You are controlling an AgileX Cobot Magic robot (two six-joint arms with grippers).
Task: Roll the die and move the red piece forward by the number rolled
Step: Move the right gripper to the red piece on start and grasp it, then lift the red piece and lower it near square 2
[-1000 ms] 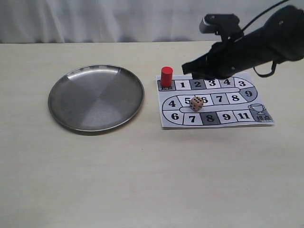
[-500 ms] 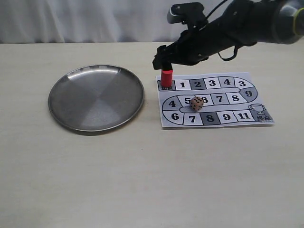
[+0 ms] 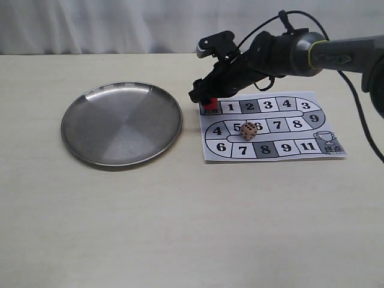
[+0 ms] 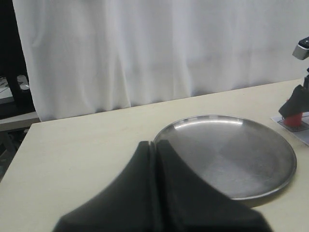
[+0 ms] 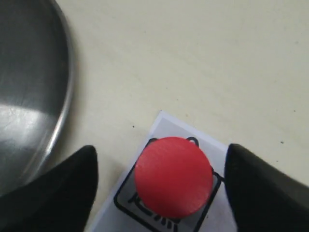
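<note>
The red piece (image 3: 210,102) stands upright on the grey start square at the left end of the paper board (image 3: 336,96), mostly covered by my right gripper (image 3: 204,97). From the right wrist, the red piece (image 5: 173,175) sits between the two black fingers (image 5: 63,188) with a gap on each side, so this gripper (image 5: 161,174) is open around it. The die (image 3: 248,130) rests on the board's middle row, by squares 5 and 6. My left gripper (image 4: 155,144) is shut and empty, near the steel plate (image 4: 270,140); the red piece (image 4: 293,118) shows far off.
A round steel plate (image 3: 84,111) lies left of the board. A white curtain closes off the back of the table.
My right arm has swung left across the board and come down over the red piece, its fingers now on either side of it. The die and the piece have not moved.
</note>
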